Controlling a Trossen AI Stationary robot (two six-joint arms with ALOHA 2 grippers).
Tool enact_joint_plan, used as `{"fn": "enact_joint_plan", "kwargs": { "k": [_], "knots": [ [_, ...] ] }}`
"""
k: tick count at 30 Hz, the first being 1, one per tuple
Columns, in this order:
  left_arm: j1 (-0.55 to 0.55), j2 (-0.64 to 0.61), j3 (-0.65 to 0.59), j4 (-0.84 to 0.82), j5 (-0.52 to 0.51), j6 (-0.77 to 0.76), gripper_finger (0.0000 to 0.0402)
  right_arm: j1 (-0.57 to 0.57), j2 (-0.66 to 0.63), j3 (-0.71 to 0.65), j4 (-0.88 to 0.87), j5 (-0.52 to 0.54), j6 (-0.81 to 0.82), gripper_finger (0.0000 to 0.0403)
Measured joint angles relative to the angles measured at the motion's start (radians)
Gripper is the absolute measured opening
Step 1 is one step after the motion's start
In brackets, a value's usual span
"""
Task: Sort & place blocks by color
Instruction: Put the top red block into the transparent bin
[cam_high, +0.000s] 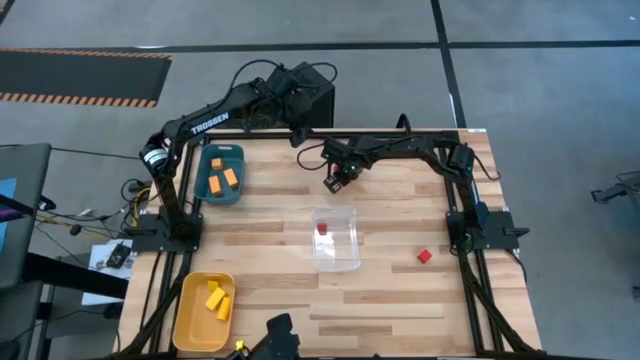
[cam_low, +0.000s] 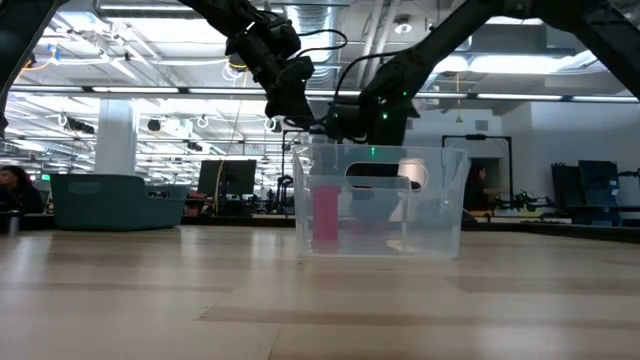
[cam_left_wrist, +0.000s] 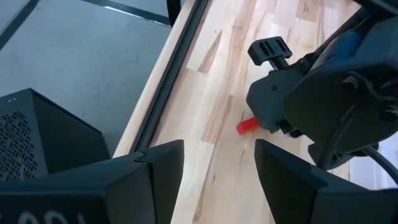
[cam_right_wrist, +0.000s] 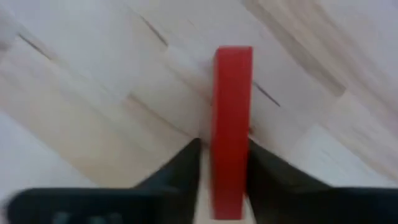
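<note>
While the right gripper (cam_high: 336, 183) hangs over the far middle of the bench (cam_high: 400, 300), its fingers (cam_right_wrist: 180, 163) are clamped on a red bar (cam_right_wrist: 232, 124), one finger against each long side. The left wrist view shows that bar (cam_left_wrist: 247, 126) jutting from the gripper just above the wood. The left gripper (cam_left_wrist: 214, 180) sits near the far edge just beside it, fingers apart and holding nothing. A clear box (cam_high: 336, 240) at the bench's middle holds one red block (cam_high: 322, 229); another red block (cam_high: 424, 256) lies loose on the wood to its right. Orange blocks (cam_high: 222, 181) lie in the teal tray (cam_high: 203, 190) at far left, yellow blocks (cam_high: 218, 299) in the yellow tray (cam_high: 188, 325) at near left.
</note>
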Motion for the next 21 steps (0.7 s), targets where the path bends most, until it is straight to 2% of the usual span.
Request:
{"fn": "enact_joint_plan", "kwargs": {
  "k": [3,4,6,8,11,16,21],
  "knots": [
    [0.0,0.0,0.0,0.001,0.015,-0.001,0.0183,0.011,-0.008,0.001,-0.04,-0.005,-0.013,0.0056],
    [0.0,0.0,0.0,0.002,0.027,-0.003,0.0183,0.019,-0.022,-0.006,-0.06,-0.006,-0.032,0.0042],
    [0.0,0.0,0.0,0.012,0.057,-0.037,0.0183,0.051,-0.064,-0.041,-0.087,0.027,-0.053,0.0042],
    [0.0,0.0,0.0,0.025,0.1,-0.095,0.0183,0.086,-0.134,-0.1,-0.055,0.109,-0.037,0.0042],
    [0.0,0.0,0.0,0.027,0.167,-0.15,0.0183,0.131,-0.286,-0.253,0.029,0.205,0.053,0.0056],
    [-0.017,0.0,-0.001,0.076,0.17,-0.208,0.0183,0.159,-0.563,-0.512,0.215,0.263,0.23,0.0046],
    [-0.075,0.0,-0.001,0.193,0.213,-0.302,0.0183,0.208,-0.805,-0.626,0.227,0.337,0.255,0.0045]
  ]
}}
